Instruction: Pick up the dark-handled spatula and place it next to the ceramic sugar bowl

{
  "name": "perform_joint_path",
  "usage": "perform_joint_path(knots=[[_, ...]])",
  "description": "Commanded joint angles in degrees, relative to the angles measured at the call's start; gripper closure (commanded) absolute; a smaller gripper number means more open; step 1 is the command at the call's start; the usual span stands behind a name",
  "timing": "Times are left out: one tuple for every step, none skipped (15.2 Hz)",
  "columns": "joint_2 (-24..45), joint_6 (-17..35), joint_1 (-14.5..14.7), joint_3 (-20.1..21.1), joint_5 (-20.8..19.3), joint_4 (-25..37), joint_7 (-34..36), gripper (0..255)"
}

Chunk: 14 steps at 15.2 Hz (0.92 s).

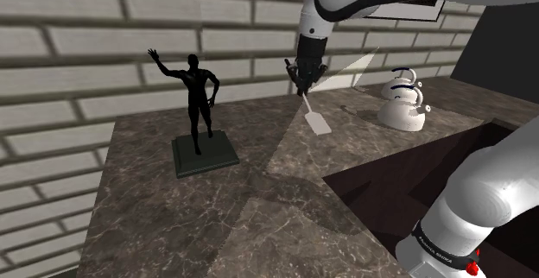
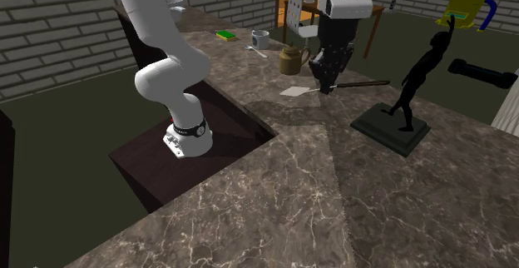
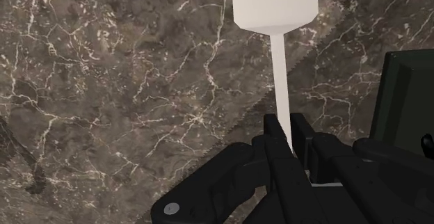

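Gripper closed on the spatula shaft. Blade tilted down over the marbled counter, between statue and white sugar bowl.

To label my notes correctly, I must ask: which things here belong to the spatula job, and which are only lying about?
For the job:
- gripper, shut on the spatula
- spatula, with a white blade
- sugar bowl, white with dark blue handles

Lying about:
- black statue on its base
- white mug
- green sponge
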Motion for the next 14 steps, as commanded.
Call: perform_joint_path(knots=[[-3.0, -0.3, 1.1, 1.2, 1.0, -2.5, 1.9, 255], [-4.4, -0.6, 1.7, 1.8, 1.6, -3.7, 2.7, 255], [-5.8, -0.8, 2.2, 2.4, 2.1, -4.7, 3.6, 255], [-7.1, -1.1, 2.8, 3.0, 2.7, -5.7, 4.5, 255], [-8.4, -1.4, 3.4, 3.7, 3.3, -6.6, 5.4, 255], [-9.7, -1.8, 4.0, 4.3, 3.9, -7.5, 6.4, 255], [-10.9, -2.1, 4.7, 5.0, 4.5, -8.2, 7.3, 255], [-12.1, -2.5, 5.3, 5.7, 5.1, -9.0, 8.3, 255], [-13.2, -2.9, 5.9, 6.4, 5.8, -9.6, 9.3, 255], [-14.3, -3.3, 6.6, 7.1, 6.4, -10.2, 10.4, 255], [-15.4, -3.7, 7.2, 7.9, 7.1, -10.7, 11.4, 255], [-16.4, -4.1, 7.9, 8.6, 7.8, -11.2, 12.5, 255], [-17.3, -4.5, 8.6, 9.4, 8.5, -11.5, 13.6, 255], [-18.2, -5.0, 9.2, 10.2, 9.2, -11.9, 14.7, 255]])
